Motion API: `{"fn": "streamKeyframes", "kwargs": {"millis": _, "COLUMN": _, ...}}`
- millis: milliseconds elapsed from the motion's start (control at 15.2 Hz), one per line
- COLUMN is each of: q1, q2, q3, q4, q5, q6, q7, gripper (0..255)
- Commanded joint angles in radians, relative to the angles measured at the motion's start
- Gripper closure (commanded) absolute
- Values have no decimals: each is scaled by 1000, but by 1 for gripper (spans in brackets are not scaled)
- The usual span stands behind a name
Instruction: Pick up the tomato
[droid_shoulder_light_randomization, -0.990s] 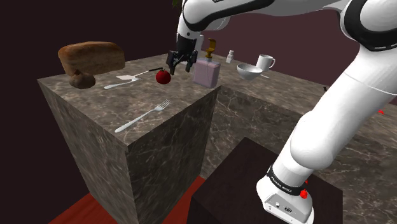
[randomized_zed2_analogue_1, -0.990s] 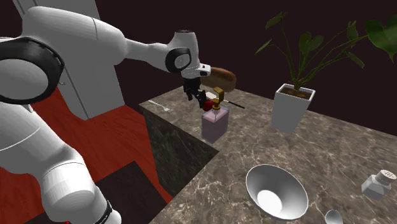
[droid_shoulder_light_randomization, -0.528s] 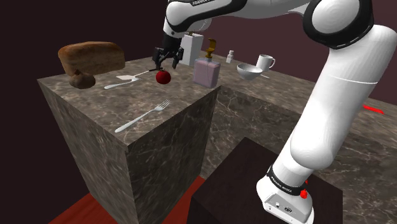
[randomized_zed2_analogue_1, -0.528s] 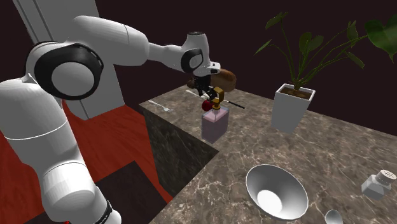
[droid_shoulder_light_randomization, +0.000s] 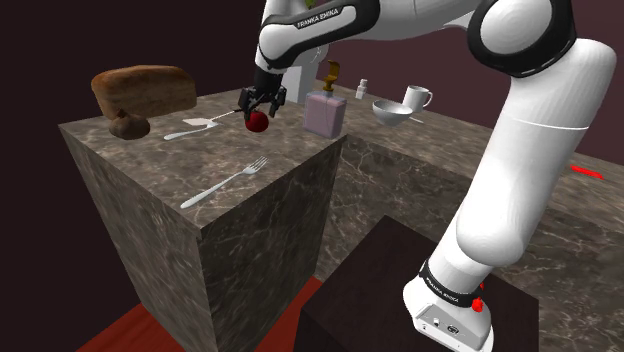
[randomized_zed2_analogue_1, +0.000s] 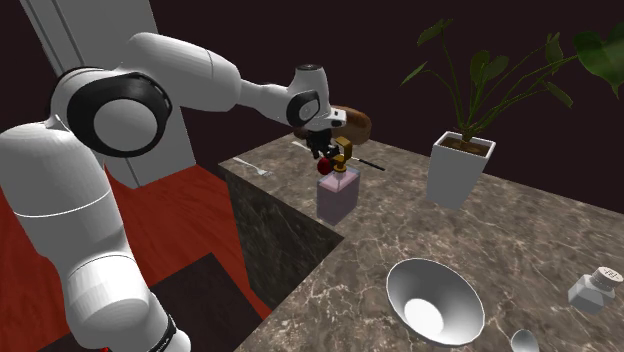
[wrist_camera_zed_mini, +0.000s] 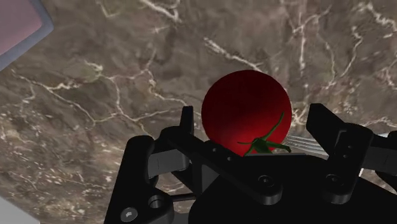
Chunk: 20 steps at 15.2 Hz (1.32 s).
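Note:
A dark red tomato (droid_shoulder_light_randomization: 257, 122) with a green stem sits on the dark marble counter (droid_shoulder_light_randomization: 150, 165), near its far side. My black gripper (droid_shoulder_light_randomization: 262, 101) hangs right over it, fingers pointing down. In the wrist view the tomato (wrist_camera_zed_mini: 247, 111) lies between the two fingers (wrist_camera_zed_mini: 186, 122), which stand apart on either side of it; the gripper (wrist_camera_zed_mini: 256, 119) is open and I see no clasp. From the second exterior view the gripper (randomized_zed2_analogue_1: 325, 150) is just above the tomato (randomized_zed2_analogue_1: 324, 167), next to the pink dispenser.
Close beside the tomato stand a pink soap dispenser (droid_shoulder_light_randomization: 325, 113) and a spatula (droid_shoulder_light_randomization: 195, 125). A bread loaf (droid_shoulder_light_randomization: 143, 90) is at the counter's far left, a fork (droid_shoulder_light_randomization: 225, 182) nearer the front. Bowl (droid_shoulder_light_randomization: 396, 112), mug (droid_shoulder_light_randomization: 417, 97) and potted plant (randomized_zed2_analogue_1: 460, 165) stand further off.
The gripper has swung toward the shoulder view's left and come down until its open fingers straddle the tomato. The tomato has not moved.

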<state>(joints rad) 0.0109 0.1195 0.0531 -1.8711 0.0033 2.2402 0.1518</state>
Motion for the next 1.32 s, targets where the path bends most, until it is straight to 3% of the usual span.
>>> {"fn": "streamKeyframes", "kwargs": {"millis": 0, "q1": 0, "q2": 2, "q3": 0, "q4": -2, "q5": 0, "q6": 5, "q7": 0, "gripper": 255}}
{"fn": "streamKeyframes", "kwargs": {"millis": 594, "q1": 0, "q2": 0, "q3": 0, "q4": -5, "q5": 0, "q6": 5, "q7": 0, "gripper": 255}}
{"fn": "streamKeyframes", "kwargs": {"millis": 1254, "q1": -1, "q2": -24, "q3": 0, "q4": 99, "q5": 1, "q6": -123, "q7": 0, "gripper": 255}}
